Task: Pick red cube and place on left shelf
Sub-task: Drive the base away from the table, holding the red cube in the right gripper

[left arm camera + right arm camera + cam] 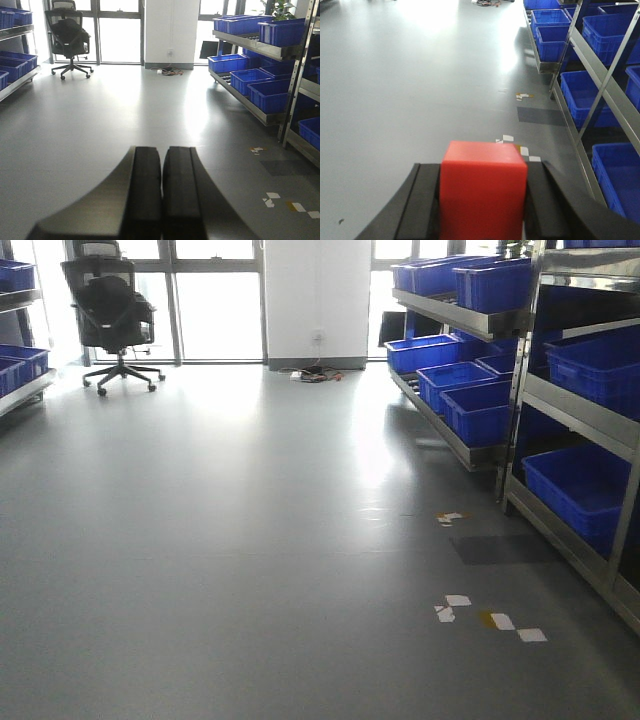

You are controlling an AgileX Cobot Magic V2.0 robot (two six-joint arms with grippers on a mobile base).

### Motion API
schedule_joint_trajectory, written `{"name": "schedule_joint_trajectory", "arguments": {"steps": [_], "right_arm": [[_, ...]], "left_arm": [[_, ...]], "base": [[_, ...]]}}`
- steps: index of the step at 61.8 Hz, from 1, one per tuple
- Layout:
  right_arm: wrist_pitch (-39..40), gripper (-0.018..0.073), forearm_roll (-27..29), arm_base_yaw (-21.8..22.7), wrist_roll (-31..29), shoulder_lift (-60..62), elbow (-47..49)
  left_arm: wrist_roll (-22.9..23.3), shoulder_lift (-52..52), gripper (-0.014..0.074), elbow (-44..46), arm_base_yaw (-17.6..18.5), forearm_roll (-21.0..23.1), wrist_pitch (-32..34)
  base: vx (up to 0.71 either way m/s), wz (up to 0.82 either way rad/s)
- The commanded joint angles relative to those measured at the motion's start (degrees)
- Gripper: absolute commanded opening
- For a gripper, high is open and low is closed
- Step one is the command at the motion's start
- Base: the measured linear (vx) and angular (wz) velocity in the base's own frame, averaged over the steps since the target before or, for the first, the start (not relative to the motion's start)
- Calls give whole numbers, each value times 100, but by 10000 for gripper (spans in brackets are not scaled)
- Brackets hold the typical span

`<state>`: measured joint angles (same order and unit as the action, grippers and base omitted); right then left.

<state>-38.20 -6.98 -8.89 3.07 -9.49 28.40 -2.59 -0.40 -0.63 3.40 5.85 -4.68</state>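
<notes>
red cube (482,187) is pinched between the jaws of the right gripper (482,215), hanging over the grey floor. left gripper (162,195) has its jaws pressed flat together, holding nothing. left shelf (22,392) sits well off at 10 o'clock, office chair (112,310) around 11. racks of blue bins (480,405) run along 2 to 3 o'clock, with tape scraps (490,618) on the floor near 4.

A glossy grey floor (250,540) runs back to the far wall. An office chair (112,310) stands near its far left corner, and cables (312,373) lie at the foot of the far wall. Metal racks (455,445) stand along the right edge, the left shelf (25,390) along the left edge. Beside the racks lie white scraps (458,606) and a dark rectangular patch (500,548)
</notes>
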Motion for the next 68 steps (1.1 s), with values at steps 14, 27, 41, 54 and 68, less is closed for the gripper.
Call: {"name": "schedule_joint_trajectory", "arguments": {"steps": [14,27,41,54,68], "right_arm": [[499,88,-113,27,-33,-83,151],[499,88,-113,27,-33,-83,151],[499,88,-113,27,-33,-83,151],[499,88,-113,27,-33,-83,151],[499,88,-113,27,-33,-83,151]], "left_arm": [[31,-81,102,-136,5,11,515],[31,-81,102,-136,5,11,515],[31,-81,102,-136,5,11,515],[31,-81,102,-136,5,11,515],[31,-81,102,-136,5,11,515]], "base": [[56,-4],[54,7],[53,32],[54,56],[54,62]]}}
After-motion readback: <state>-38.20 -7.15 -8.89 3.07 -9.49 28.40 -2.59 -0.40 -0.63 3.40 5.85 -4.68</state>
